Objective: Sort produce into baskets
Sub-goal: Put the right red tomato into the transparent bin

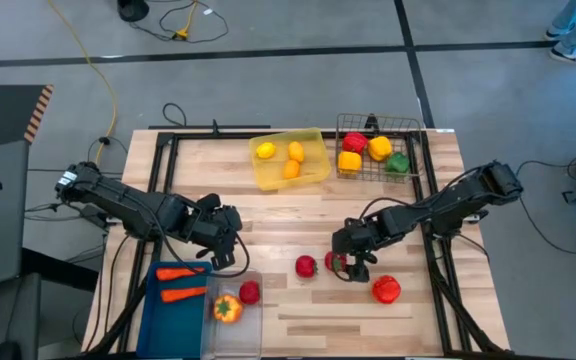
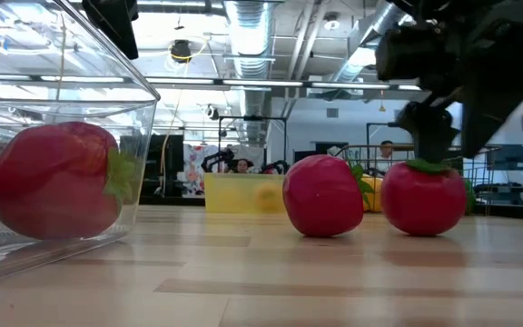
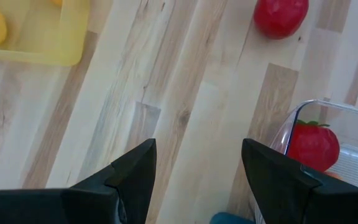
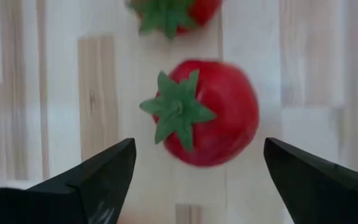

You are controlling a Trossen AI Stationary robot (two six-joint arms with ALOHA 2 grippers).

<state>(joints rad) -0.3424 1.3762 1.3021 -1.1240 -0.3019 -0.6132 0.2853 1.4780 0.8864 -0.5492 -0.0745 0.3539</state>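
My right gripper (image 4: 199, 144) hangs open, pointing steeply down, over a red tomato with a green calyx (image 4: 207, 112). Its fingers stand on either side of the tomato without touching it. This tomato (image 1: 333, 261) rests on the wooden table, and a second tomato (image 1: 306, 266) lies just to its left. My left gripper (image 3: 197, 144) waits open above the table beside the clear bin (image 1: 233, 318), with nothing between its fingers. That bin holds a tomato (image 3: 312, 146) and an orange pepper (image 1: 227, 309).
A red piece of produce (image 1: 386, 289) lies near my right gripper. At the far edge, the yellow tray (image 1: 313, 170) holds lemons and the wire basket (image 1: 340, 125) holds peppers. The blue bin (image 1: 158, 320) with carrots stands at the near left.
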